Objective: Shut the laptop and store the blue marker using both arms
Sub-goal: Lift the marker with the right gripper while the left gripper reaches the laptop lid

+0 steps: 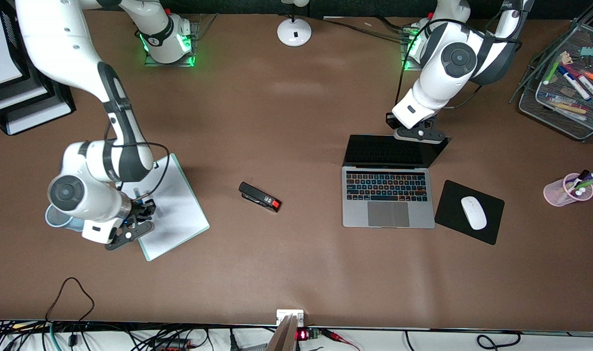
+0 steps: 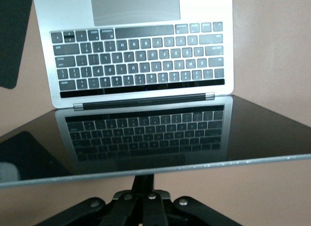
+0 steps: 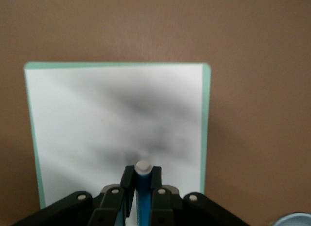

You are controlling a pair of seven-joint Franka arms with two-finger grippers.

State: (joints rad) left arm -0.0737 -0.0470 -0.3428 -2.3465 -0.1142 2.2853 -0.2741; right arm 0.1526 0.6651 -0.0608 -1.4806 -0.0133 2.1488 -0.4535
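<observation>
Right tool [image 3: 141,194] grips blue marker [image 3: 142,187] | left tool [image 2: 144,199] closed, apparently at laptop [image 2: 141,65] lid

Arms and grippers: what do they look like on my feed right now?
Both arms are glossy white with dark grey joint caps and black bands. Black cables loop along them. The left gripper and right gripper are black, with silver screws. Green lights glow at both bases.

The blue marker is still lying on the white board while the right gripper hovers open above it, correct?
Not quite. The right wrist view shows the right gripper shut on the blue marker, holding it above the white board, not lying on it.
</observation>
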